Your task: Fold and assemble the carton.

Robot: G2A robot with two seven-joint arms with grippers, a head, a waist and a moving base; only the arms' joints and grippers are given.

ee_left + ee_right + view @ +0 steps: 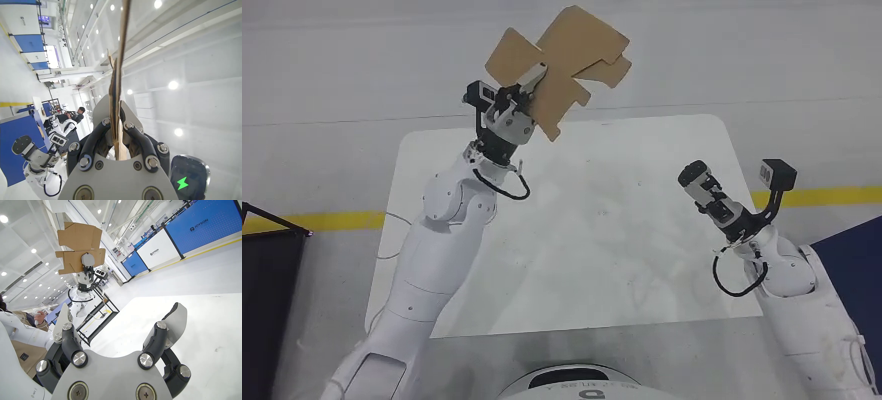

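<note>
A flat brown cardboard carton point(562, 60) is held high above the table's far edge. My left gripper point(532, 85) is shut on its lower part. In the left wrist view the carton point(116, 94) stands edge-on, pinched between the two fingers point(130, 115). From the right wrist view the carton point(79, 247) shows as an unfolded blank with flaps, the left gripper point(88, 261) clamped on it. My right gripper point(700, 182) hangs over the right side of the table, its fingers point(176, 318) spread open with nothing between them.
The white table point(572, 230) is bare under both arms. A dark frame point(267, 225) stands off the table's left side, and a yellow floor line point(832, 195) runs past behind. A person holding a controller point(36, 315) stands off to one side.
</note>
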